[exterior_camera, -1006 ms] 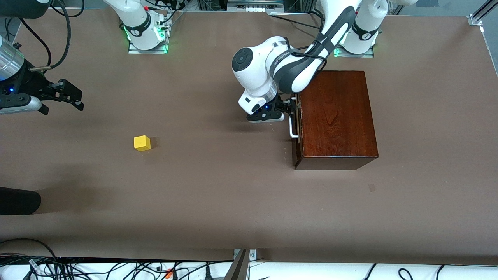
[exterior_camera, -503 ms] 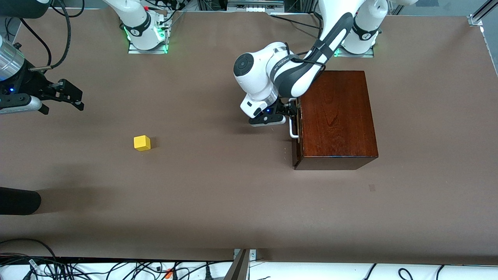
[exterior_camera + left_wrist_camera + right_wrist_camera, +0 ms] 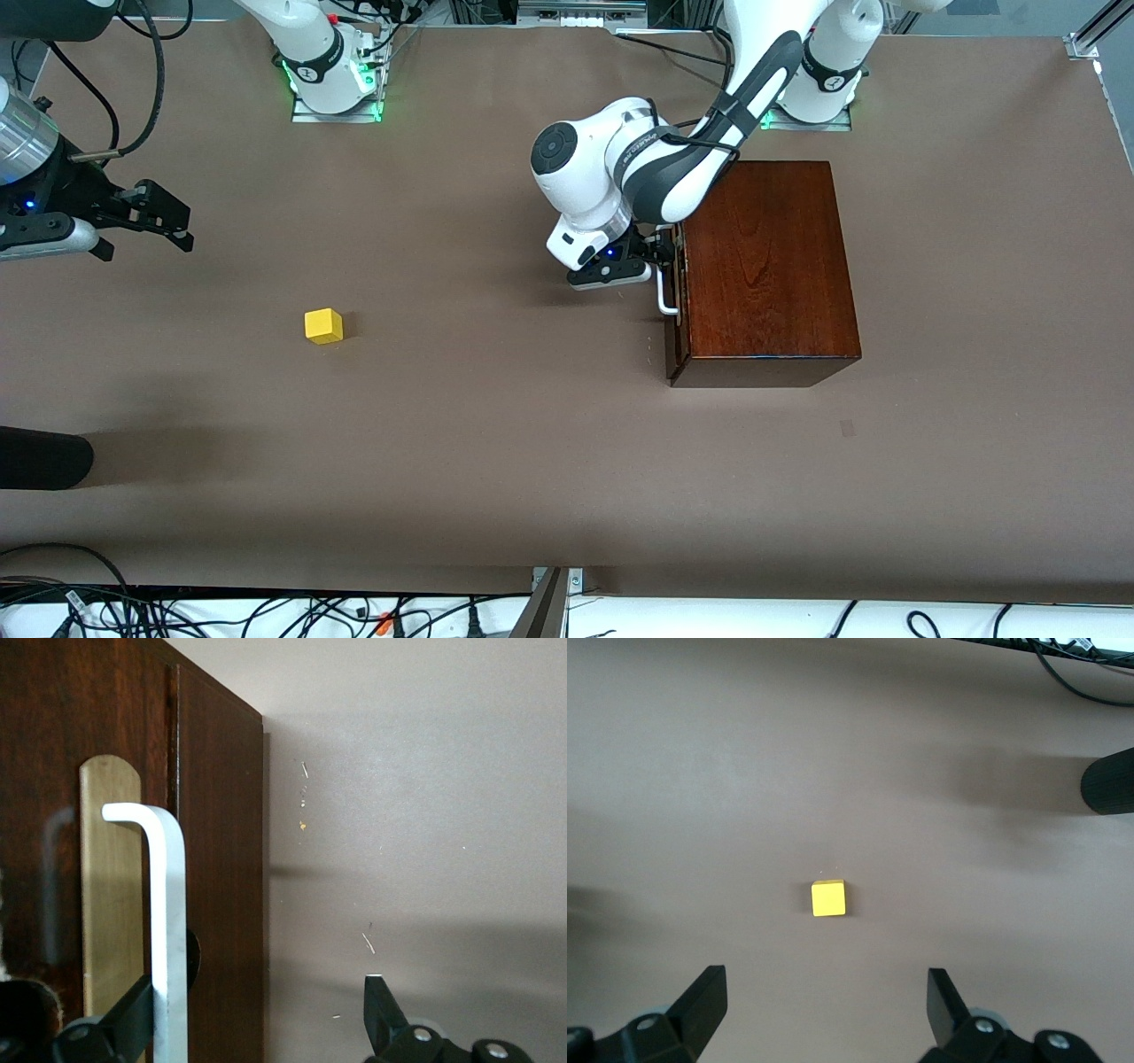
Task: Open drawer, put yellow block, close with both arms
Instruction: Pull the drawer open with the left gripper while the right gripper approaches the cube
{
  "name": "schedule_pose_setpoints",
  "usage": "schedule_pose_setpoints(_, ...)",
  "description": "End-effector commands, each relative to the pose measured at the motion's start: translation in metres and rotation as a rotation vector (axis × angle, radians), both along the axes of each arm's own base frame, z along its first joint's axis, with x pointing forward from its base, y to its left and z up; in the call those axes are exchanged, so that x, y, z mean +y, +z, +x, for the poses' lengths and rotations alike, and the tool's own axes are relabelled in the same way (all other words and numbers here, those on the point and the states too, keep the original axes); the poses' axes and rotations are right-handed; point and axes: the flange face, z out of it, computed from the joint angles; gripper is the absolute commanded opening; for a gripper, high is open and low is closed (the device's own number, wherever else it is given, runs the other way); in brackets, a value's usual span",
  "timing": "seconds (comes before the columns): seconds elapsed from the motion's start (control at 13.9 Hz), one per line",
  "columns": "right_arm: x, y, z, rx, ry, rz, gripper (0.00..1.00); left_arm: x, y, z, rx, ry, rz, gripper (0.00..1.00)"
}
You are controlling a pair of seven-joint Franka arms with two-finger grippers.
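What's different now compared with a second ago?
The left gripper has closed in on the drawer's white handle; its open fingers now straddle the bar without clamping it. The drawer stays shut, the yellow block has not moved, and the right gripper waits open.

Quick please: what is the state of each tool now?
Left tool: open, fingers astride the drawer's white handle.
Right tool: open, holding nothing, over the table above the yellow block.

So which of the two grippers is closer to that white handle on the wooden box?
The left one. The left gripper is right at the white handle of the drawer, open, one finger touching the bar. The right gripper waits open at the right arm's end of the table, above the yellow block.
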Motion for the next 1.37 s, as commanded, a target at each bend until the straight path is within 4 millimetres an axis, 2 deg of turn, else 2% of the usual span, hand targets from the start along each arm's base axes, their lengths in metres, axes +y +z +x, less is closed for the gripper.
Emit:
schedule_pose_setpoints(0.0,0.007,0.002,0.001,0.009,-0.003,0.014,1.00,-0.021,-0.002,0.002,-0.034,0.024,-0.030,1.00)
schedule_pose_setpoints(0.22,0.010,0.002,0.000,0.009,-0.002,0.015,1.00,-0.039,-0.005,-0.004,-0.045,0.041,-0.047,1.00)
schedule_pose_setpoints(0.43,0.010,0.002,0.001,0.008,-0.002,0.016,1.00,-0.059,0.001,-0.005,-0.064,0.046,-0.079,1.00)
schedule_pose_setpoints(1.08,0.007,-0.014,0.011,0.021,0.002,0.015,1.00,-0.096,0.008,-0.013,-0.048,0.046,-0.152,1.00)
schedule_pose_setpoints(1.29,0.012,-0.020,0.013,0.032,0.002,0.012,1.00,-0.110,0.012,-0.016,-0.044,0.045,-0.183,1.00)
